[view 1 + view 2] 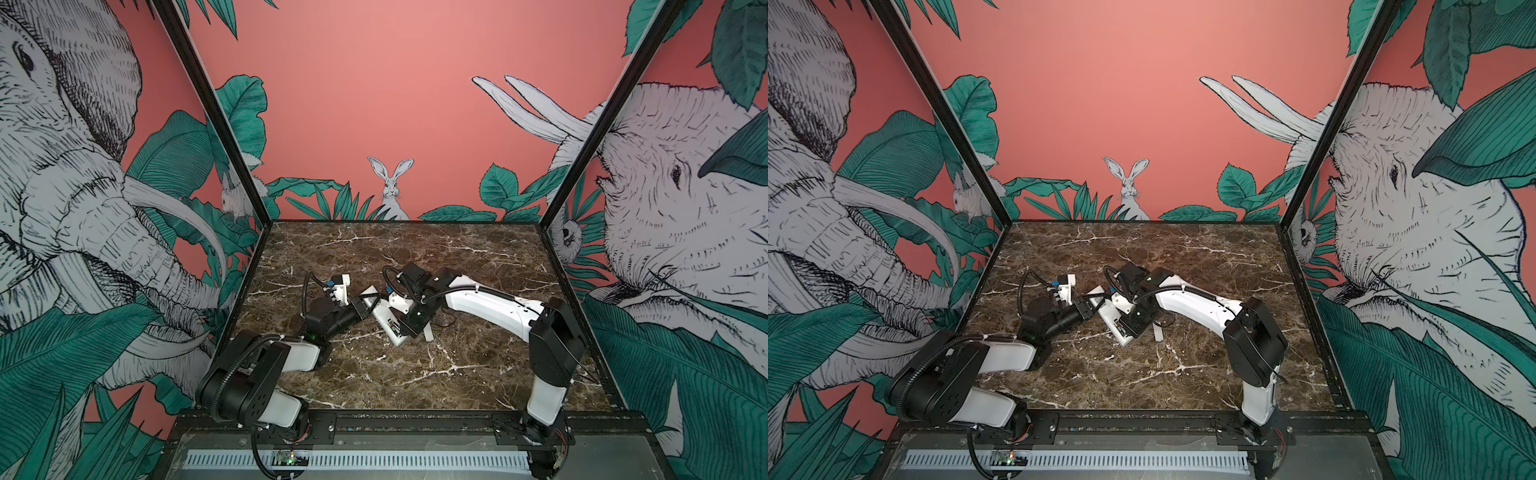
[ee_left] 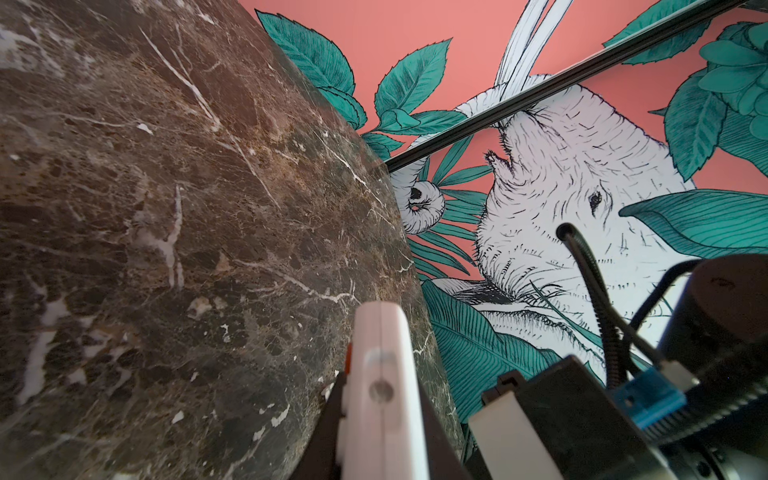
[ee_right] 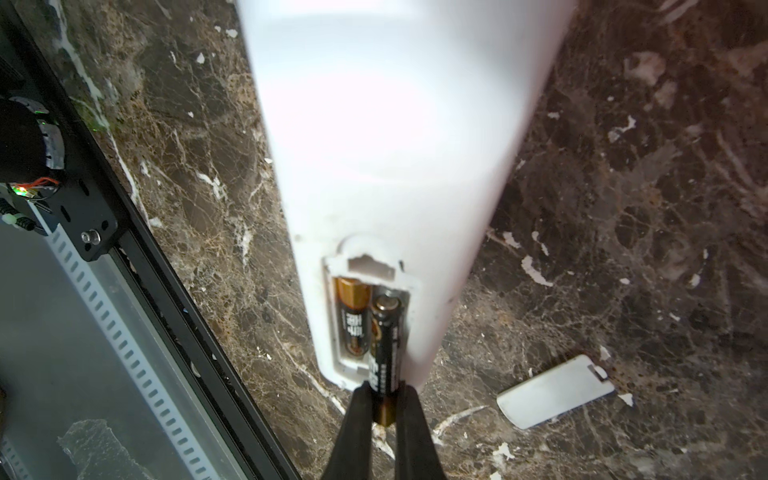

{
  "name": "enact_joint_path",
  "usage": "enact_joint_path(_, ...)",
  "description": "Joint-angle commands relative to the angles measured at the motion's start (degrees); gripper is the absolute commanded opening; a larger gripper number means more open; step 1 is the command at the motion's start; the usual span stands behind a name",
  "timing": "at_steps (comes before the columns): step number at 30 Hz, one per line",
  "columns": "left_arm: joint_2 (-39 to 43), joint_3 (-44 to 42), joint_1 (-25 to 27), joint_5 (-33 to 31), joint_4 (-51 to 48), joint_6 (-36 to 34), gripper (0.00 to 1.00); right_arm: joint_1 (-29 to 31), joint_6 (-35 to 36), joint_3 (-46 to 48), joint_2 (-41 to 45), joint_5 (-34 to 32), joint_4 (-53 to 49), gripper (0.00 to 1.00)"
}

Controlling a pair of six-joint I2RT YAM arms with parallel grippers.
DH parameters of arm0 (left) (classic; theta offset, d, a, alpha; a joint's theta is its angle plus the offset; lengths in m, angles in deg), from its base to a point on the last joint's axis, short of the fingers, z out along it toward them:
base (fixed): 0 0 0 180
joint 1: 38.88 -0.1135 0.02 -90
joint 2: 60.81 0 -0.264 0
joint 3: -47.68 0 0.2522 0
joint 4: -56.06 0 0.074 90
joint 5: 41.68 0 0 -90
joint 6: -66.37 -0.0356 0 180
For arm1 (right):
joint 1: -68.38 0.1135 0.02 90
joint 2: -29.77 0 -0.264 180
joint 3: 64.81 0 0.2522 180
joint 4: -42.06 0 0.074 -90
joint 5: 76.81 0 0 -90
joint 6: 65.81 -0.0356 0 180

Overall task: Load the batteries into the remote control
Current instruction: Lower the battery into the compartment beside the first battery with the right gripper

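White lettering runs down the black-and-copper casings of both batteries, one lying in the open bay of the remote control, one pinched in the right claw. The print is too blurred to read. No other writing is legible.

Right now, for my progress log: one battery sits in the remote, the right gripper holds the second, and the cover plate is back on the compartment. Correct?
Not the cover plate: the right wrist view shows it lying on the marble beside the remote, compartment open. One battery sits inside and the right gripper holds the second battery.
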Motion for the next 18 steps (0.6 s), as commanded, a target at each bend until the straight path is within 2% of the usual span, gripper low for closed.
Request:
enact_joint_path(1, -0.05, -0.52, -0.3, 0.08, 3.74, 1.01, 0.0, 0.36, -0.37, -1.51, -0.85, -0.59, -1.3, 0.08)
enact_joint_path(18, 0.29, -1.48, -0.27, -1.76, 4.55, 2.76, 0.0, 0.38, -0.78, -3.33, -2.87, -1.31, -1.48, 0.14)
